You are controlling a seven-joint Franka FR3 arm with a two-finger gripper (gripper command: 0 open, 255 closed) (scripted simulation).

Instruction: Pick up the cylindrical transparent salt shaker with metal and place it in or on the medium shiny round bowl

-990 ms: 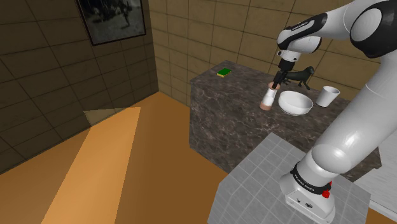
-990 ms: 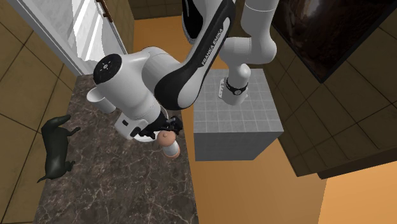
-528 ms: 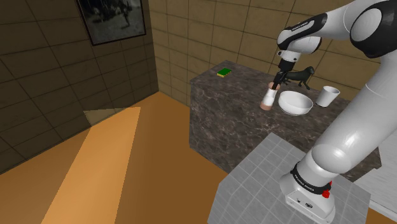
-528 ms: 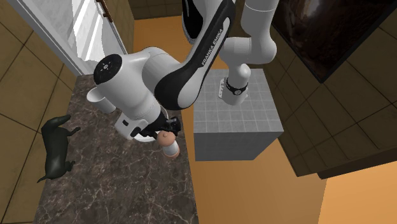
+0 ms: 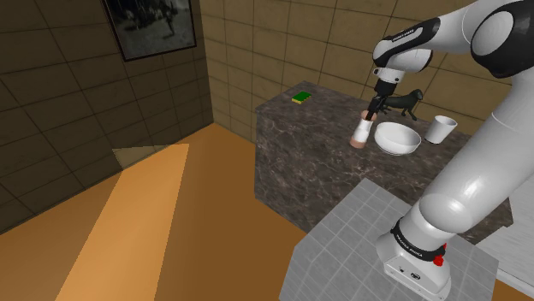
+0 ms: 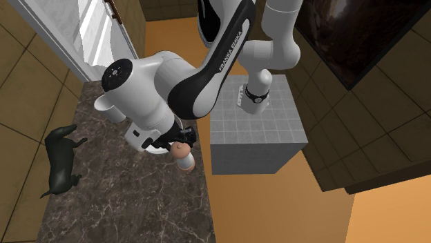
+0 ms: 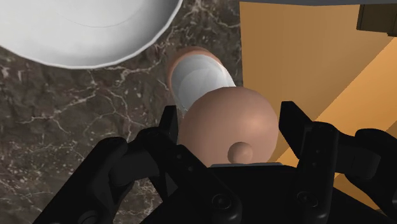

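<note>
From the shoulder, my gripper reaches down onto the salt shaker, which stands on the dark counter just beside the white bowl. The second exterior view puts the salt shaker near the counter's edge. At my wrist, my fingers clasp its pinkish cap from both sides.

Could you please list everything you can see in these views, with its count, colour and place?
salt shaker: 1, white body, coppery cap, upright on the counter beside the bowl
bowl: 1, white, on the counter
cup: 1, white, at the bowl's right in the shoulder view
animal figurine: 1, black, on the counter
green block: 1, green, far counter corner
counter: 1, dark marbled
framed picture: 1, dark, on the wall
stand: 1, grey tiled, beside the counter
arm: 1, white, dark joints, over the counter
gripper: 1, black, clasping the shaker's cap
</note>
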